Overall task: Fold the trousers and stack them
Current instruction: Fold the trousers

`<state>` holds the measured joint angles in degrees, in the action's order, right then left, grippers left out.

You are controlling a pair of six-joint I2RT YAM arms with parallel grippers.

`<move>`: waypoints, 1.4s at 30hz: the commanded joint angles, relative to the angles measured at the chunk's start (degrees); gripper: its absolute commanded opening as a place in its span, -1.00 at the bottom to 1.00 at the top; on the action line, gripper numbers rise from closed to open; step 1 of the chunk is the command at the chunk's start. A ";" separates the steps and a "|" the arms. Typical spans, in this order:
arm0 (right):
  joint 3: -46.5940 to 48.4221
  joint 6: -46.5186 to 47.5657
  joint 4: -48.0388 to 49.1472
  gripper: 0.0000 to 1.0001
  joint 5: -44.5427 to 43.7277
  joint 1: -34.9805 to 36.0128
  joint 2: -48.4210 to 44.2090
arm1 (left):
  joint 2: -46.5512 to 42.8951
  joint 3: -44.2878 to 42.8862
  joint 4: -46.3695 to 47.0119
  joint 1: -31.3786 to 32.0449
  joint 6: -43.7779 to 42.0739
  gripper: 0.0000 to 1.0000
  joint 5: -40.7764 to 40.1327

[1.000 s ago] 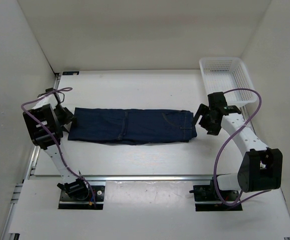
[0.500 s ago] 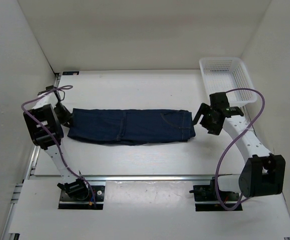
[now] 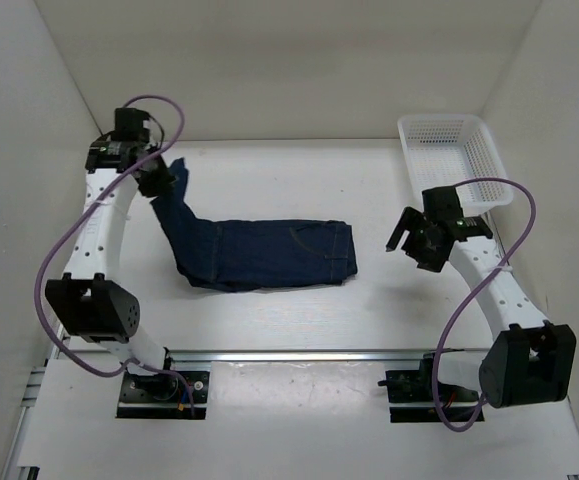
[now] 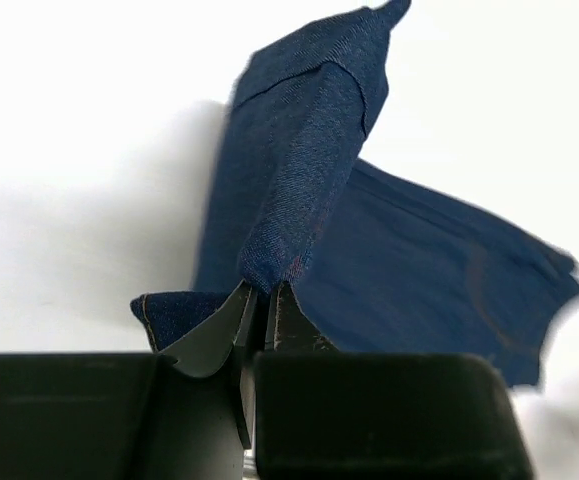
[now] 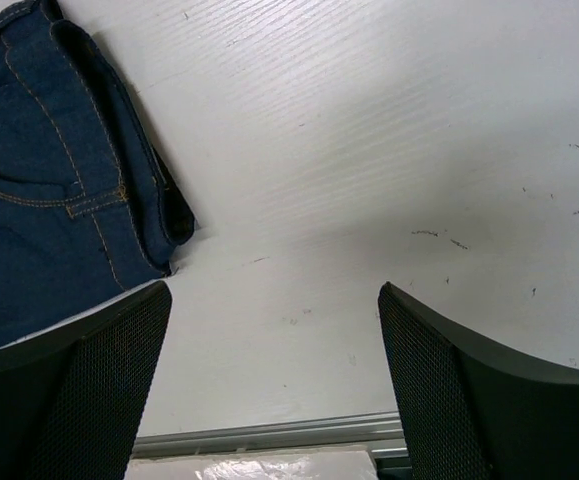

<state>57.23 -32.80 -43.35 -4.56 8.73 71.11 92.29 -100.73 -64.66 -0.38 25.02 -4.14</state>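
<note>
The pair of dark navy-blue denim trousers [image 3: 269, 255] lies on the white wooden table [image 3: 299, 180], a little left of its middle and already narrowed into one long strip. Its long axis runs left to right across the table. The waistband and the orange-stitched back pocket point towards our right arm, and the leg ends point towards our left. That left end is off the surface and climbs in a steep ridge to the far left, where our black left gripper [image 3: 164, 180] is clamped tight on the cloth near the hem. We judge this hold is meant to carry the legs over the waist, halving the length. Our right gripper [image 3: 414, 240] hangs above bare table just beyond the waistband, jaws wide apart, holding nothing and touching nothing. It seems placed there to steady or receive that end. The white plastic mesh basket [image 3: 449, 160] stands in the far right corner, well apart from the denim.
</note>
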 commanded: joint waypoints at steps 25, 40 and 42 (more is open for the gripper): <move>1.30 0.89 -5.78 0.78 -3.62 -0.12 -7.22 | 15.82 -23.37 -1.25 41.96 19.63 -0.79 -7.63; 1.30 1.42 -5.25 0.78 -3.00 -0.12 -6.16 | -2.02 -8.98 -2.48 23.43 17.88 -0.79 -11.68; 1.30 1.42 -5.25 0.78 -3.00 -0.12 -6.16 | -3.87 -7.21 -2.48 19.91 16.48 -0.79 -10.98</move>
<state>57.23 -32.47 -48.34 -7.35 8.73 65.21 91.55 -110.37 -67.53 22.83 43.05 -14.13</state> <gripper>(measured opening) 0.886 0.158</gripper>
